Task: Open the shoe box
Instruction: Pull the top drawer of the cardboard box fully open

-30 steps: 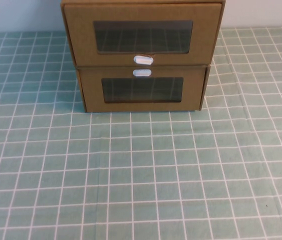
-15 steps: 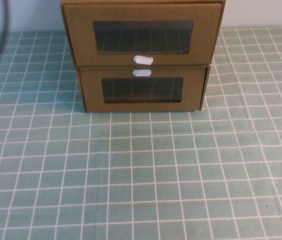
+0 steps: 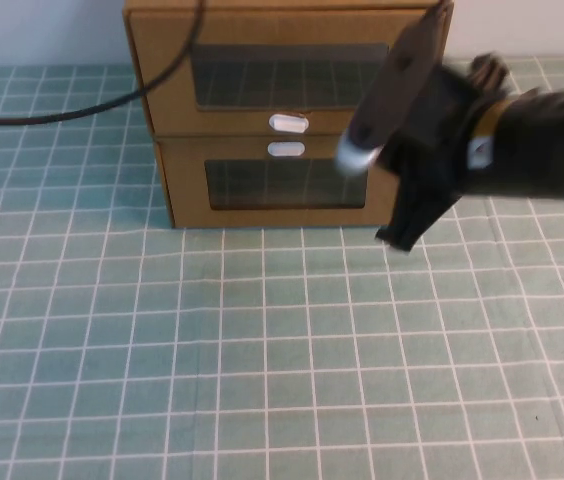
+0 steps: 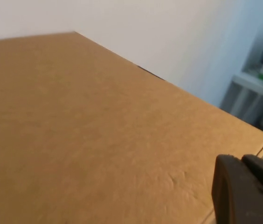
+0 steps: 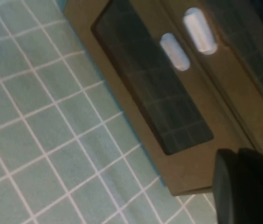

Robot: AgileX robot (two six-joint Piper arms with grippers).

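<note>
Two brown cardboard shoe boxes are stacked at the back of the table, the upper box (image 3: 282,75) on the lower box (image 3: 282,185). Each has a dark window and a white handle: upper handle (image 3: 288,123), lower handle (image 3: 284,149). My right gripper (image 3: 398,237) hangs shut and holds nothing, in front of the lower box's right corner. The right wrist view shows the right gripper (image 5: 243,186) near the lower box (image 5: 150,93) and its handle (image 5: 174,50). My left gripper (image 4: 245,191) is shut, just above the cardboard top (image 4: 85,130); it is outside the high view.
A green checked cloth (image 3: 262,360) covers the table in front of the boxes. A black cable (image 3: 72,112) runs across the top left, over the upper box. A pale wall stands behind the boxes.
My right arm has swung in from the right and now stands before the boxes' right side. The black cable has moved further in from the left, across the upper box.
</note>
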